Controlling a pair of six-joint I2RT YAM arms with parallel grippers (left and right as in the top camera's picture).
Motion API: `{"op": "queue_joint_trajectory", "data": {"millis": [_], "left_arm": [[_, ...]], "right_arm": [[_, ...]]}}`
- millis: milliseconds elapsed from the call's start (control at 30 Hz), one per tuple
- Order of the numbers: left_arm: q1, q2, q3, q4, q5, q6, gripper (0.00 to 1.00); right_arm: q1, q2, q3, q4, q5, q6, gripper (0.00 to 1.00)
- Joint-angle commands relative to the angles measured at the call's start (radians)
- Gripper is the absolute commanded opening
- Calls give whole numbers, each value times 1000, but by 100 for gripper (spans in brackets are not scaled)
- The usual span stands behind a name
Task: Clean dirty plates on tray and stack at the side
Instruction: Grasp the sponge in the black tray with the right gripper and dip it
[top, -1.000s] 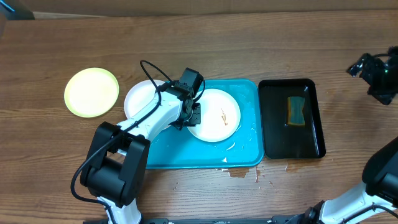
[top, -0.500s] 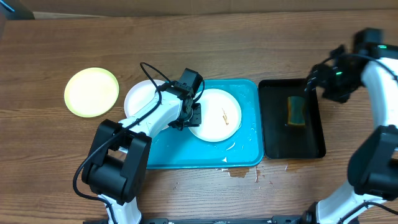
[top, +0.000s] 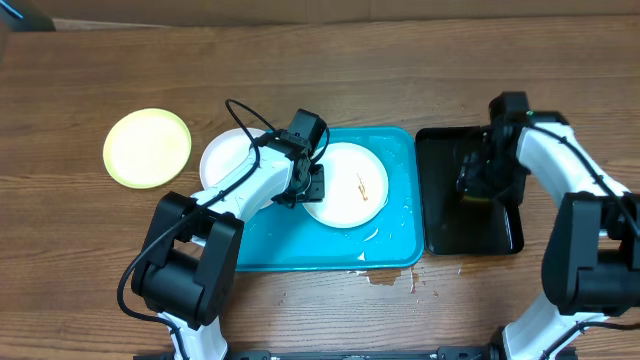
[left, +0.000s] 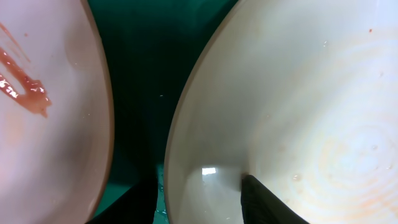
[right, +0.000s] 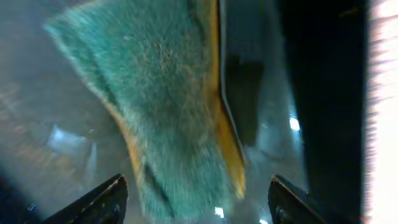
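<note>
Because these plates look stiff, light and shallow, and the blue tray (top: 330, 252) under them glistens wet, they will likely be slippery and sit too flat to pinch anywhere but the rim, with one finger inside the lip and the other outside it. That is how the left fingers (left: 268, 203) stand: apart and not clamped, one resting on the inner slope of a white plate (left: 298, 106) and the other down in the gap beside it, with the smeared plate (top: 350, 188) just alongside in the tray. A second white plate (top: 222, 160) overlaps the tray's left rim, and the yellow-green plate (top: 147, 148) lies well apart on the table (top: 400, 70). The soft, soaked sponge (right: 168, 93) should squash under a grip, so a hold across its width seems best. The right fingers (right: 94, 200) hang spread wide on either side of it, not closed. Compared with a second ago, the right arm has swung in from the far edge of the table to hover over the black tray (top: 440, 232), while the left arm and all three plates appear unmoved.
</note>
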Motion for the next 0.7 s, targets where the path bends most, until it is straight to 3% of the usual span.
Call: {"op": "queue_joint_trajectory", "data": {"millis": [0,67,100,133,200,300,333,400,433,467,667], "left_arm": [[6,17,-9,3,15,-13,45],[6,17,-9,3,15,-13,45],[6,17,-9,3,15,-13,45],[6,17,-9,3,15,-13,45],[6,17,-9,4,15,-13,46],[6,17,-9,5,15,-13,46],[6,17,-9,5,15,-13,46],[6,17,-9,6,15,-13,47],[6,17,-9,7,15,-13,47],[6,17,-9,7,15,-13,47],[6,17,-9,6,15,-8,47]], "right_arm": [[23,-17,-72,62,18,23,73],[29,-17,-106,103,17,23,67],[30,-17,-118,117,17,22,55],[31,-17,-124,126,17,19,34],[31,-17,-125,126,17,19,14],[31,-17,-119,111,14,19,7],[31,-17,-114,103,14,19,10],[31,-17,-100,82,6,19,62],[31,-17,-89,75,5,19,70],[31,-17,-79,73,6,19,74],[28,-17,-66,194,19,16,75]]}}
